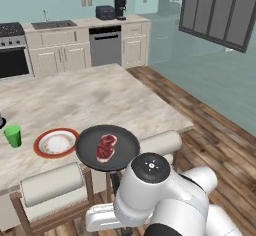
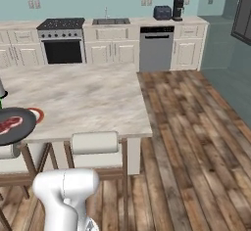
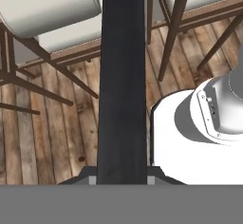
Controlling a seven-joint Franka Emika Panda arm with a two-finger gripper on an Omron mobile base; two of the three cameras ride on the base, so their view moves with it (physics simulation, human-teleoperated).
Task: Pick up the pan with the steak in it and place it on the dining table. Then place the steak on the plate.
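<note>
Pan [image 1: 107,147] over near tabletop [image 1: 90,100] edge, steak [image 1: 105,147] inside, handle [image 3: 122,80] running to 6 o'clock. Plate [image 1: 56,143] just at 9 o'clock, green cup [image 1: 13,136] beyond. Tool [image 3: 121,179] pinching handle. No readable writing.

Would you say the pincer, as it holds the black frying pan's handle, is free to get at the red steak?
Probably not: the pincer appears shut on the long handle of the black frying pan, below the table edge, so it is occupied. The raw red steak lies uncovered in the pan.
</note>
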